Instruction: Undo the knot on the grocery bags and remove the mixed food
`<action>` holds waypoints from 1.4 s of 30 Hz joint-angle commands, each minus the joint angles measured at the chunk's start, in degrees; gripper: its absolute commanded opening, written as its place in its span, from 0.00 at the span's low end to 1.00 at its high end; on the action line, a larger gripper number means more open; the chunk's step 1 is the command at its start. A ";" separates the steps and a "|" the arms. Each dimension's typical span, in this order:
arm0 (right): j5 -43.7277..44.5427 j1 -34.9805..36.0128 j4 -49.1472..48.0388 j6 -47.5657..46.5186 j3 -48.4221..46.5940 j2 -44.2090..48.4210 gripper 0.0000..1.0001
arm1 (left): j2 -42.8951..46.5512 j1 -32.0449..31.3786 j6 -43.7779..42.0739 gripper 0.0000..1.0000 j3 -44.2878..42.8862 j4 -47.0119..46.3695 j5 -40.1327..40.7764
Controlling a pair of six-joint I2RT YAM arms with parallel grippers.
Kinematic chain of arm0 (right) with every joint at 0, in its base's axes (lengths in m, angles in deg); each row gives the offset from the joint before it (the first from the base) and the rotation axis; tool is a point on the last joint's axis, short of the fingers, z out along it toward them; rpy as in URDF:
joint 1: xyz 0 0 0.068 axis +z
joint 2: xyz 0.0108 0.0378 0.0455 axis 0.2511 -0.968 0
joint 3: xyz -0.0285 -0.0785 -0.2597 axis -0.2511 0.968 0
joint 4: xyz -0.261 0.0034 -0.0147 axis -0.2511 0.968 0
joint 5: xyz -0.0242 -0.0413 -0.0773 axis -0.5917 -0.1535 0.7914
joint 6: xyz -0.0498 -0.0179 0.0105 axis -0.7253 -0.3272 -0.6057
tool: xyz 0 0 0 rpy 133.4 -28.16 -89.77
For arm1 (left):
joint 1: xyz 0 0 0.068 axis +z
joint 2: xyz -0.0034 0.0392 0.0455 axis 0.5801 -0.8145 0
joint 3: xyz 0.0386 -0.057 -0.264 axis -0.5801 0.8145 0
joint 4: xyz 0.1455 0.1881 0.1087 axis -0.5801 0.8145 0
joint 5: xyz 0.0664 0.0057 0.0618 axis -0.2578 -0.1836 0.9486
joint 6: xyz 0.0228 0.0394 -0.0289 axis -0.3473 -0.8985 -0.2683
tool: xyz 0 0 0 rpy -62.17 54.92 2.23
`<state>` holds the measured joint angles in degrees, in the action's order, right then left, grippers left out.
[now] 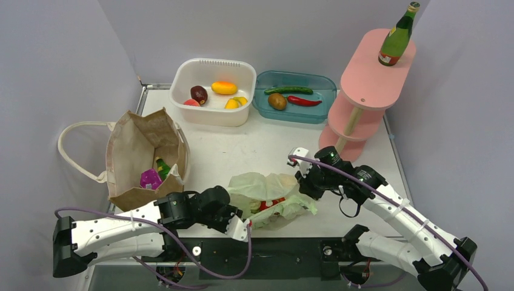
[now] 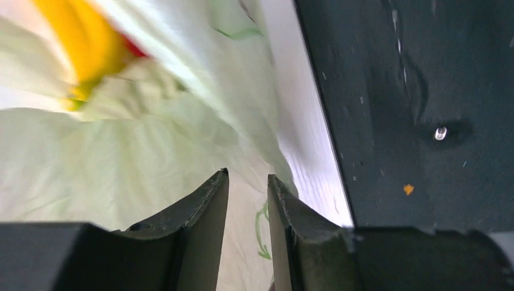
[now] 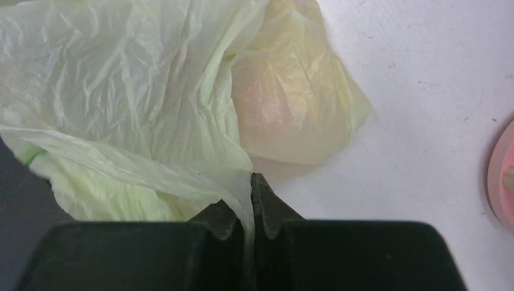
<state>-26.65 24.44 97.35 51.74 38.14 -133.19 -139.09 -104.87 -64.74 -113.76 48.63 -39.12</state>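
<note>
Top external view: on the white table (image 1: pixel 267 142), the brown paper bag (image 1: pixel 136 145) stands open at the left with a purple packet (image 1: pixel 150 179) and a small green bottle (image 1: pixel 162 167) inside. The pale green plastic bag (image 1: pixel 260 185) lies crumpled at the near edge, between the two arms. The right gripper (image 3: pixel 252 182) is closed on a fold of its film. The left gripper (image 2: pixel 248 182) has its fingers a narrow gap apart at the bag's near side, with nothing plainly clamped.

The main risk is probably the thin film: with one side pinned, a hard pull from the other could stretch or tear it instead of opening it. A yellow and red item (image 2: pixel 85 42) shows inside the bag. If the bag is lifted mouth-down, the food could spill toward the dark base rail (image 2: pixel 412 91), which lies just beyond the table's rim.

There is almost no room on the near side. Open table lies in the middle, between the plastic bag and the white basin (image 1: pixel 209 116) and teal tray (image 1: pixel 297 115) at the back. The pink stand (image 1: pixel 376 73) crowds the right arm's far side.
</note>
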 commanded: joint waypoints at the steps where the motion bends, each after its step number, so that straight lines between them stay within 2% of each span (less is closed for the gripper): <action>1: 1.37 2.63 -2.13 -1.95 -0.58 0.40 0.00 | 2.19 0.04 9.14 0.28 -10.49 -8.43 -6.14; 5: 0.75 4.57 -3.79 -0.96 -0.85 -0.71 0.00 | -1.17 0.06 14.78 0.32 -14.05 -15.37 -4.43; 9: 0.78 4.87 -5.38 1.84 -1.44 -1.99 0.00 | -4.18 0.06 14.63 0.35 -14.74 -19.74 -5.30; 14: -0.77 1.29 -6.48 6.07 -2.78 -2.90 0.00 | -8.29 0.36 11.65 0.25 -12.48 -24.06 -4.53; 17: -2.97 -2.05 -5.88 6.21 -3.71 -3.71 0.00 | -11.54 2.46 10.93 0.24 -11.63 -25.29 -1.82; 19: -2.55 -2.28 -5.38 5.04 -3.74 -3.28 0.00 | -14.93 7.23 13.11 0.27 -12.86 -25.08 -1.56; 22: -2.22 -2.30 -4.72 3.78 -3.35 -3.00 0.00 | -19.72 14.59 15.32 0.37 -15.29 -22.57 -0.90; 24: -2.31 -2.22 -4.38 3.12 -3.18 -2.90 0.00 | -20.76 16.86 14.40 0.46 -15.37 -20.47 -1.83; 26: -2.32 -2.21 -3.97 2.40 -3.15 -2.92 0.00 | -20.21 17.83 12.75 0.49 -14.46 -17.75 -3.10; 30: -2.66 -2.25 -3.06 1.24 -2.80 -2.48 0.00 | -15.42 17.47 9.39 0.50 -10.81 -12.58 -5.86; 35: -3.63 -2.08 -2.77 0.96 -1.70 -2.24 0.00 | -10.09 9.80 7.45 0.56 -7.05 -9.14 -4.38; 37: -4.02 -1.97 -2.76 0.96 -1.41 -2.22 0.00 | -9.43 7.26 9.35 0.66 -6.71 -11.05 -2.49; 42: -4.94 -1.83 -2.70 1.29 -0.57 -1.92 0.00 | -9.70 6.12 15.83 0.76 -8.74 -18.73 2.79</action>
<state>-29.99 22.27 95.16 53.55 36.90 -136.45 -149.14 -98.31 -53.79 -120.36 36.69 -40.81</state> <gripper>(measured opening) 0.004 0.738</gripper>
